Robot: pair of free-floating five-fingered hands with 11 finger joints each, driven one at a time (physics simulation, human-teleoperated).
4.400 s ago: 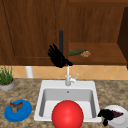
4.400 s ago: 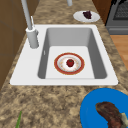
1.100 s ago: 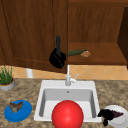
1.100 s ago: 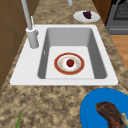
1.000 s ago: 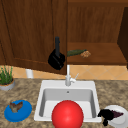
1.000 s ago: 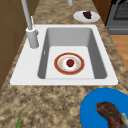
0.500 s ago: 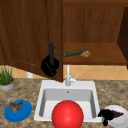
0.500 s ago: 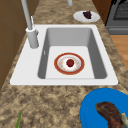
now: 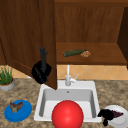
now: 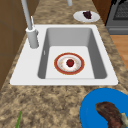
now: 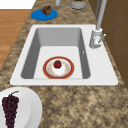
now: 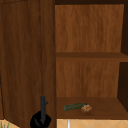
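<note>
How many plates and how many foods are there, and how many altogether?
Plates: 3 – blue plate, white plate, red-rimmed plate in the sink.
Foods: 5 – brown meat piece, dark purple grapes, red strawberry, green cucumber, brown nut-like lump.
Total: 8
</note>
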